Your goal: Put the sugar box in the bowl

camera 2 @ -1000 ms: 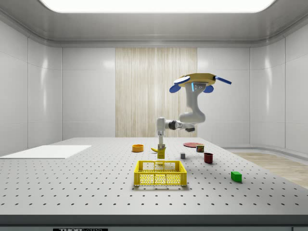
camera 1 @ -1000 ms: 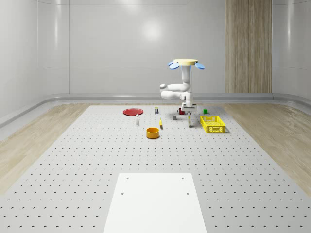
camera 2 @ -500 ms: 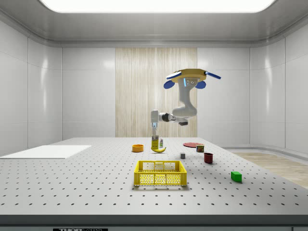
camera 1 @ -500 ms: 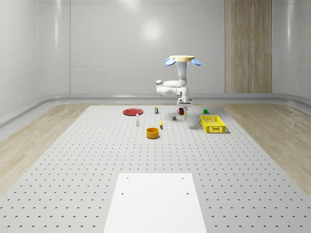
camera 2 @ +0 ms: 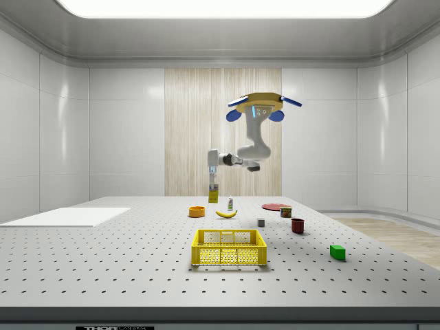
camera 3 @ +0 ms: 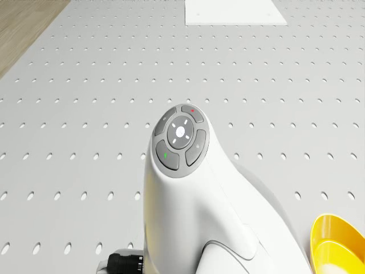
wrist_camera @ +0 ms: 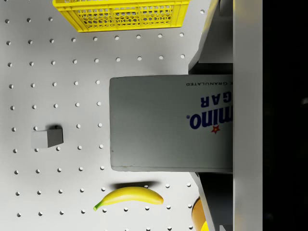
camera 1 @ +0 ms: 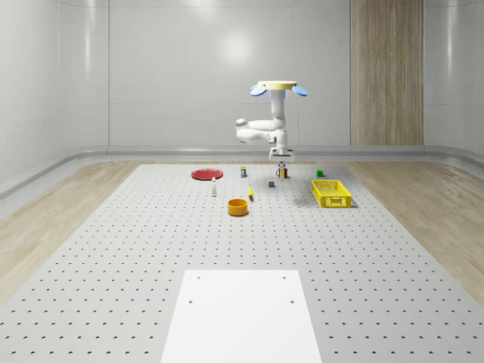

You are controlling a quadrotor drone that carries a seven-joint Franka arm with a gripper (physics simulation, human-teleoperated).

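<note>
- Yellow and white, the sugar box (camera 1: 281, 172) hangs off the table (camera 1: 151, 249) in our whole-scene view, held under the gripper (camera 1: 281, 162); the drone (camera 1: 277, 87) hovers above the far part of the table. The orange bowl (camera 1: 238, 206) sits on the table well apart from the box, nearer the camera and toward the view's left. A yellow basket (camera 1: 331, 193) lies at the right, a red plate (camera 1: 206, 174) further back.
- In the side view we see the box (camera 2: 213, 194) lifted in the gripper (camera 2: 213, 185), above and just right of the bowl (camera 2: 196, 212), with the banana (camera 2: 226, 214) beside it.
- In the drone view we see the arm (camera 3: 188, 200) over the table and the bowl's rim (camera 3: 336, 240).
- In the wrist view the fingers (wrist_camera: 211, 48) are clamped on the box (wrist_camera: 163, 130), above the banana (wrist_camera: 129, 197), a grey cube (wrist_camera: 47, 137) and the basket (wrist_camera: 120, 14).
</note>
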